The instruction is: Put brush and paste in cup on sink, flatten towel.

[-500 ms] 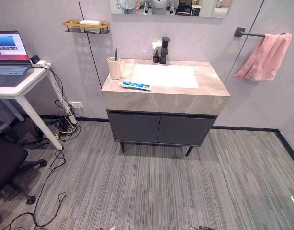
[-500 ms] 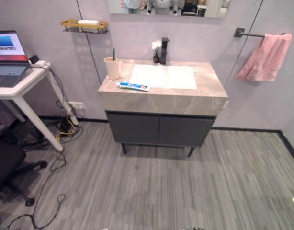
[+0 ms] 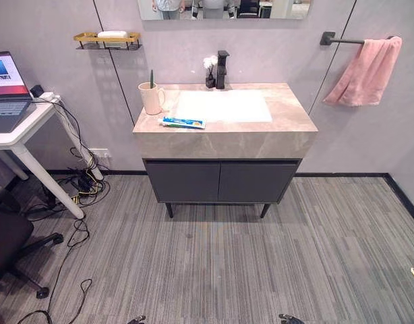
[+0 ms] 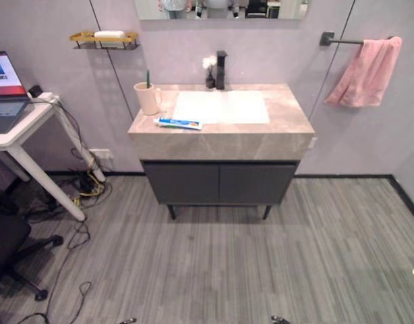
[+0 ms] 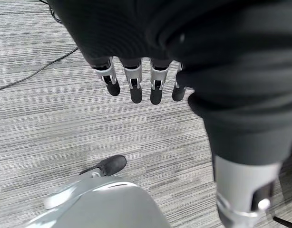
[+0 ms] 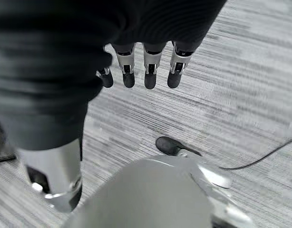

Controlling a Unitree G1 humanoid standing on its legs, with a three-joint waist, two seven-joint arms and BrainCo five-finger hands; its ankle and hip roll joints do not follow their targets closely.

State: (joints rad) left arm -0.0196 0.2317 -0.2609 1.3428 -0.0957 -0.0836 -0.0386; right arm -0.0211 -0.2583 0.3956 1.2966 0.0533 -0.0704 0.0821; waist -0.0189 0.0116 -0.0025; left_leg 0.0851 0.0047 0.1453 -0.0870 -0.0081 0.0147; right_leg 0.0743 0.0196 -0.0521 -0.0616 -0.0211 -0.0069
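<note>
A cream cup (image 3: 151,98) stands at the back left of the stone sink counter (image 3: 288,131), and a dark green toothbrush (image 3: 152,78) stands upright in it. In front of the cup a white and blue toothpaste tube (image 3: 183,122) lies flat near the counter's front edge. On the wall bar at the right hangs a pink towel (image 3: 364,71), bunched and uneven. My left hand (image 5: 135,83) hangs low over the grey floor with its fingers straight and nothing in it. My right hand (image 6: 149,71) hangs the same way, open and empty, far from the counter.
A black faucet (image 3: 222,69) and a small flower vase (image 3: 210,73) stand behind the white basin (image 3: 223,106). A white desk (image 3: 21,131) with a laptop (image 3: 3,81), a black chair (image 3: 8,239) and floor cables (image 3: 75,229) are at the left. A gold shelf (image 3: 107,39) is on the wall.
The whole picture has shifted, so the camera has moved; the vanity now sits a little more to the left. The objects on the counter and the towel have not moved.
</note>
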